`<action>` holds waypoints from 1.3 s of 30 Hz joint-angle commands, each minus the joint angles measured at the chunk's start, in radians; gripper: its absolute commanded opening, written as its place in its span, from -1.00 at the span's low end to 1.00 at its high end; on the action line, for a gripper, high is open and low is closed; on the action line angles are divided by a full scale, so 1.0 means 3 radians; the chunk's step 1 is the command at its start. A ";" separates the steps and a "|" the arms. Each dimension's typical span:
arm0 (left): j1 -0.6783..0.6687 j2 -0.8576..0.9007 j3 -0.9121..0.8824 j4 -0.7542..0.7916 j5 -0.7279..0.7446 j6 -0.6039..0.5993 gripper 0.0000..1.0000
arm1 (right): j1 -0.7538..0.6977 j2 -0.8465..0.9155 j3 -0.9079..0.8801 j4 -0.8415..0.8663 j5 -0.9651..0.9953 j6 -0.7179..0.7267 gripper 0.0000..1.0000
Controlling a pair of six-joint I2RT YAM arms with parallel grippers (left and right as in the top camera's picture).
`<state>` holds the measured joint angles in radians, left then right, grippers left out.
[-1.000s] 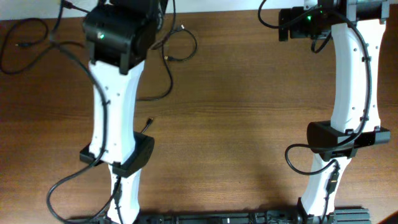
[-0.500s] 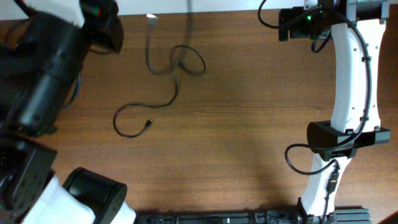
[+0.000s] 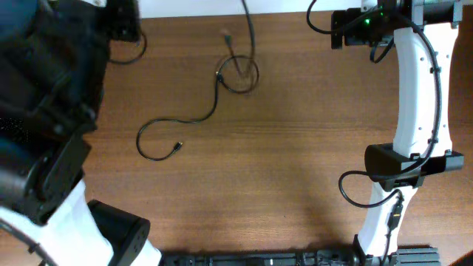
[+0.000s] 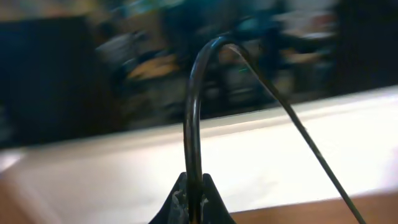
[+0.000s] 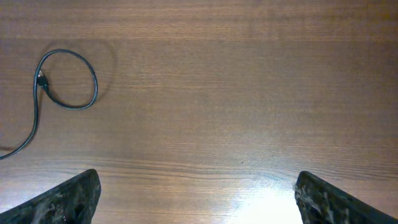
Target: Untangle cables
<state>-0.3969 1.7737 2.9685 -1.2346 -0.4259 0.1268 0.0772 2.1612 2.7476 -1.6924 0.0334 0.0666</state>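
From overhead, I'm seeing the left arm (image 3: 44,111) looming large and blurred over the left side of the table (image 3: 310,148); its claw isn't showing here. A thin black cable (image 3: 203,117) is lying on the wood, running from an open loop with a small plug at middle-left up to a small ring near the far edge. A separate cable is hanging in front of that ring from past the top edge. The right arm (image 3: 414,89) is stretching along the right side, well apart from the cable.

On the left wrist camera, the left gripper (image 4: 193,202) is pinching tight on the hanging cable (image 4: 191,112), which is arching up and dropping away to the right.

On the right wrist camera, the right gripper (image 5: 198,196) is hanging wide apart, holding nothing, with a cable loop (image 5: 96,84) lying at upper left.
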 commanded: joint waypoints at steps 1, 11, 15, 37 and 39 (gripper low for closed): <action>0.0315 0.0000 -0.0211 0.0017 -0.1274 -0.0477 -1.00 | 0.0000 0.0018 -0.0003 -0.0019 -0.0006 -0.0023 0.95; 0.1750 0.0001 -0.1216 -0.0150 -0.0478 -0.1314 -1.00 | 0.0000 0.0018 -0.0003 -0.0019 -0.0006 -0.0023 0.95; 0.2308 0.0003 -0.1771 -0.0144 -0.0445 -0.1862 -1.00 | 0.0000 0.0018 -0.0003 -0.0019 -0.0005 -0.0023 0.95; 0.3849 0.0685 -0.3099 0.0933 0.2719 -0.1953 -1.00 | 0.0000 0.0018 -0.0003 -0.0019 -0.0005 -0.0023 0.95; 0.3932 0.0816 -0.3099 0.0931 0.2911 -0.1957 -1.00 | 0.0000 0.0018 -0.0003 -0.0019 -0.0005 -0.0023 0.95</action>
<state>0.7391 1.9564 2.0438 -0.9585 0.2447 -0.4507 0.0772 2.1612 2.7476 -1.6924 0.0334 0.0669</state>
